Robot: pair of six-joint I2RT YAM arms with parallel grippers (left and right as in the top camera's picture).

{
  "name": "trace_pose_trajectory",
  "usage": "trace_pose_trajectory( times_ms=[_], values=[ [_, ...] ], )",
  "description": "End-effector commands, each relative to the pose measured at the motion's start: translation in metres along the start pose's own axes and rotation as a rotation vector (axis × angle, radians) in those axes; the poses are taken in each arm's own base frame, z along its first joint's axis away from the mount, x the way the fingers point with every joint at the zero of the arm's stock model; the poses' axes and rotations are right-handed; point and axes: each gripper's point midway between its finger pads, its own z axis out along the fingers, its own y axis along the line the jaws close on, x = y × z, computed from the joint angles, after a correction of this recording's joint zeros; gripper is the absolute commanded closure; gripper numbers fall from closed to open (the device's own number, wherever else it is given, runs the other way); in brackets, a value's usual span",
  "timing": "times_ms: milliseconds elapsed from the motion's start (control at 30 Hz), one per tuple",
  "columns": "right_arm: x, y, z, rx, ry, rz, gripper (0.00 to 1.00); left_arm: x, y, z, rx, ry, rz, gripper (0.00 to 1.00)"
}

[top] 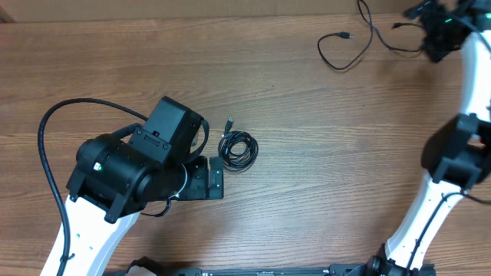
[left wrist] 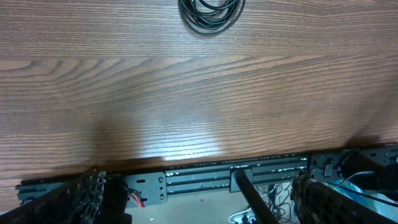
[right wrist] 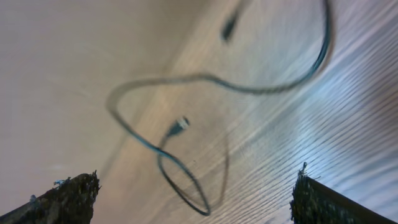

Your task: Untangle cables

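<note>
cables are lying on the table (top: 322, 192): two — one coiled cable (top: 238, 149), one loose cable (right wrist: 205, 77) | plugs are showing: three, coil plug (top: 229, 122) poking out, two loose-cable plugs (right wrist: 177, 126) trailing | arms are reaching over: two — left arm (top: 115, 172), right arm (top: 460, 146) | tables carrying them: one

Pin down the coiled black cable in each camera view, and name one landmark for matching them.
Overhead: the coiled cable lies just left of centre, about mid-height.
Left wrist: at the top edge, slightly right of centre, its upper part cut off.
Right wrist: not in it; only the loose cable shows.
Shared landmark: the wood-grain table, seen in all three views.
</note>
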Motion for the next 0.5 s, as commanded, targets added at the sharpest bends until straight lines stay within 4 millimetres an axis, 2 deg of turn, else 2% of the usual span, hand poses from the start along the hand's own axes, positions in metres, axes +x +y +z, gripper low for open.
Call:
trace_pose_trajectory(
  times_ms=[0, 67, 233, 333, 467],
  values=[
    [-0.023, 0.007, -0.043, -0.012, -0.09, -0.027, 0.0, 0.0, -0.001, 0.0, 0.004, 0.007, 0.003, 0.01],
    [-0.024, -0.002, -0.046, 0.007, -0.085, -0.01, 0.0, 0.0, -0.001, 0.0, 0.004, 0.007, 0.003, 0.0],
    [-0.024, -0.046, -0.042, 0.188, -0.095, 0.036, 0.0, 0.0, -0.001, 0.0, 0.004, 0.007, 0.003, 0.0],
    [-0.021, -0.054, -0.038, 0.221, -0.084, 0.02, 0.0, 0.0, -0.001, 0.0, 0.004, 0.007, 0.003, 0.0],
    [-0.014, -0.049, -0.033, 0.212, -0.064, -0.004, 0.0, 0.0, -0.001, 0.0, 0.004, 0.007, 0.002, 0.0]
  ],
)
